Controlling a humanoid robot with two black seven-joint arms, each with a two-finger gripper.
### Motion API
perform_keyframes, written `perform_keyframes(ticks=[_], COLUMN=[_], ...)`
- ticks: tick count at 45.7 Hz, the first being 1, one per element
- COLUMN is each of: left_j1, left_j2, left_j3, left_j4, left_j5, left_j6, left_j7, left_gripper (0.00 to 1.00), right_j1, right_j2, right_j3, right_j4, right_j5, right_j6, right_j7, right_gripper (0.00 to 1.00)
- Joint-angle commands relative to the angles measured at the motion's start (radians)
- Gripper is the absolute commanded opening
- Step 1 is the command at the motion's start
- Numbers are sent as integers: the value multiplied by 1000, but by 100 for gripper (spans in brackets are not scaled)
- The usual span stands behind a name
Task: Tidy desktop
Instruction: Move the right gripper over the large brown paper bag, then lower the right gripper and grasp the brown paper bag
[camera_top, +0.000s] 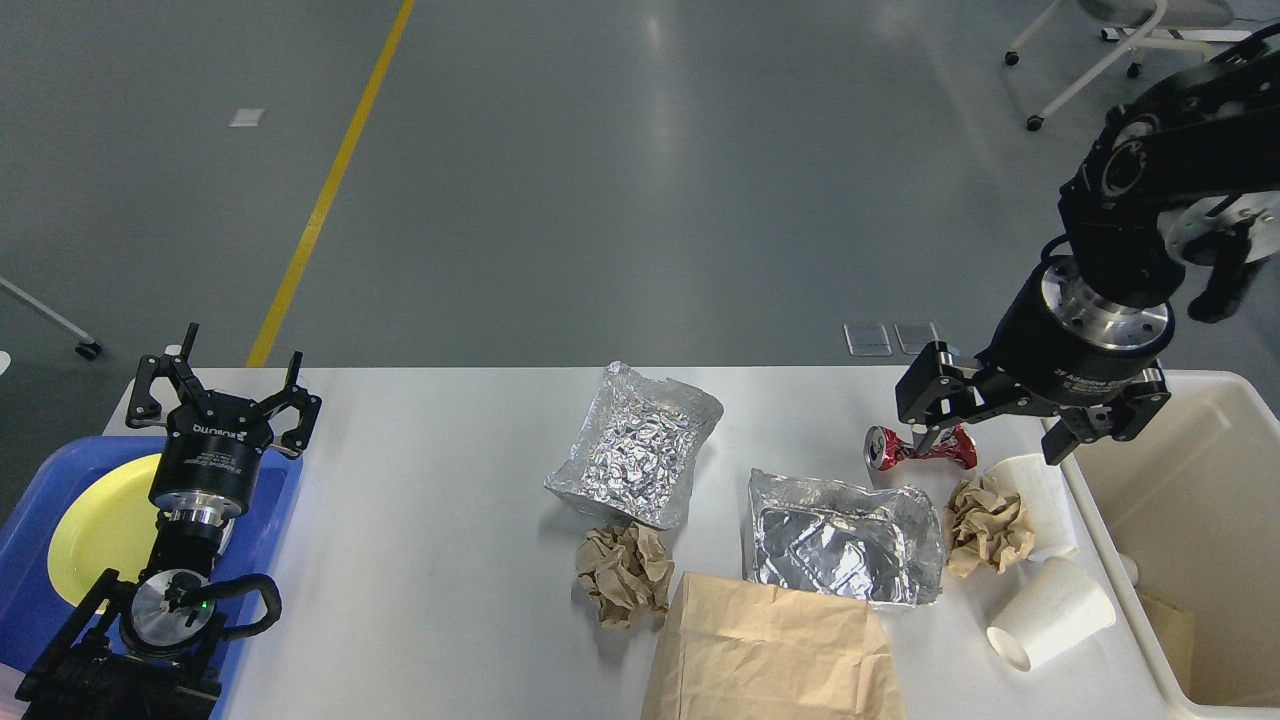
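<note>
The white desktop (430, 520) holds litter: two crumpled foil trays (635, 455) (845, 535), two brown paper balls (623, 572) (987, 525), a brown paper bag (770, 655), a crushed red can (920, 447) and two white paper cups (1035, 490) (1050, 612). My right gripper (990, 432) is open and empty, pointing down high over the table; one finger (922, 400) overlaps the can in my view. My left gripper (222, 392) is open and empty, held level over the table's left end.
A cream-white bin (1190, 470) stands off the table's right end with some paper and a cup inside. A blue tray (275, 500) with a yellow plate (95, 525) sits at the left under my left arm. Chair legs stand on the floor far right.
</note>
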Motion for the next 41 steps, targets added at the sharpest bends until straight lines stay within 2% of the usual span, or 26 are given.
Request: perform_keyframes(ticks=[1,6,11,18,31,35,41], left_j1=[1,0,0,0,0,0,0], left_j2=[0,0,0,0,0,0,0], left_j3=[0,0,0,0,0,0,2], left_j4=[0,0,0,0,0,0,0], left_j5=[0,0,0,0,0,0,0], left_j6=[0,0,0,0,-2,-2,-2], left_j7=[0,0,0,0,0,0,0], left_gripper=[96,96,96,96,96,96,96], right_j1=[-100,-204,-281,-402,-582,-608,-645], right_j2=[25,44,62,123,169,176,177], right_j3=[73,201,255,336,350,350,352], right_j4=[-5,-49,-77,-83,-63,-54,-52], right_j5=[-7,-42,-91,-231,-303,-432,-679], right_j6=[-3,-9,-110,-158,-363,-448,-485], right_j7=[0,0,0,-1,0,2,17], right_gripper=[100,100,100,100,99,98,98])
